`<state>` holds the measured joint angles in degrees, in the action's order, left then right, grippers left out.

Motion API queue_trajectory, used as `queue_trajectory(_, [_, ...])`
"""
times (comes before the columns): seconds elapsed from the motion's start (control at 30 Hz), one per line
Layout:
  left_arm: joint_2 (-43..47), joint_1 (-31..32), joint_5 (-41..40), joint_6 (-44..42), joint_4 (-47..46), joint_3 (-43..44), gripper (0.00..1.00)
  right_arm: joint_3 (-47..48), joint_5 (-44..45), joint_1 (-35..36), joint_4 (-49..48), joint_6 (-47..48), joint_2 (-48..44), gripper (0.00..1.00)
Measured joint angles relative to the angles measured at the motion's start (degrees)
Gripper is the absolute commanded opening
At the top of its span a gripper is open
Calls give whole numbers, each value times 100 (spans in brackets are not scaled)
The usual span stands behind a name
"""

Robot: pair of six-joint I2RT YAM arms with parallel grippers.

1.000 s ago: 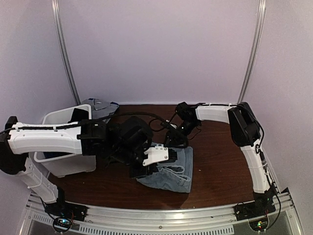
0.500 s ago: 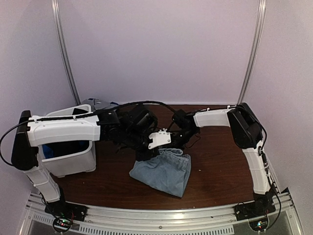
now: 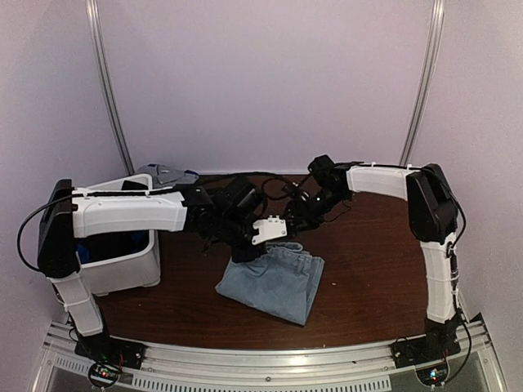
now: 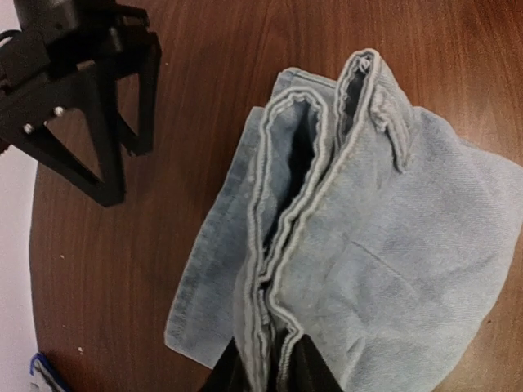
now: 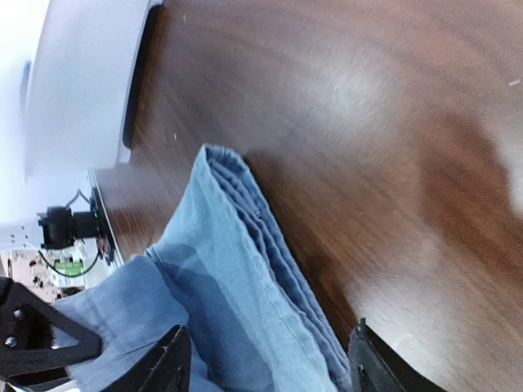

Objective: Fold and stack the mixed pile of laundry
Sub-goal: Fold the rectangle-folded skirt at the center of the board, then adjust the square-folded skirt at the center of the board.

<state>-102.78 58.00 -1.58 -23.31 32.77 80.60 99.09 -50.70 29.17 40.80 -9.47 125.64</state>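
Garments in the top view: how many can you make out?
2: denim lying mid-table; a grey piece at the far left, behind the bin. The bin's inside is dark and may hide more.

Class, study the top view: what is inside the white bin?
Dark fabric with a hint of blue shows inside the bin. The left arm crosses over the bin's far part, so whatever lies beneath it is hidden.
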Motion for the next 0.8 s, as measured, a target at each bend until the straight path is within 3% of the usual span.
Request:
queue_trajectory(0.07, [-81,-52,-85,4,-61,66,38,9,85,-188,-63,-144,-256,68])
queue_trajectory(0.17, [-245,-188,-315,153,-190,278,41,-52,245,-466,-205,-382,-717,70])
queue_trajectory(0.33, [-341,-754,-481,898,-280,538,49,-868,420,-586,-472,-693,-1714,67])
queue_trajectory(0.53, [437,-1145,363,1746,-442,-313,69,-2232,323,-546,-723,-931,-2813,62])
queue_trajectory(0.8, [13,-1014,1305,3058,-841,-387,67,-3182,214,-315,-1239,-1445,-3132,52])
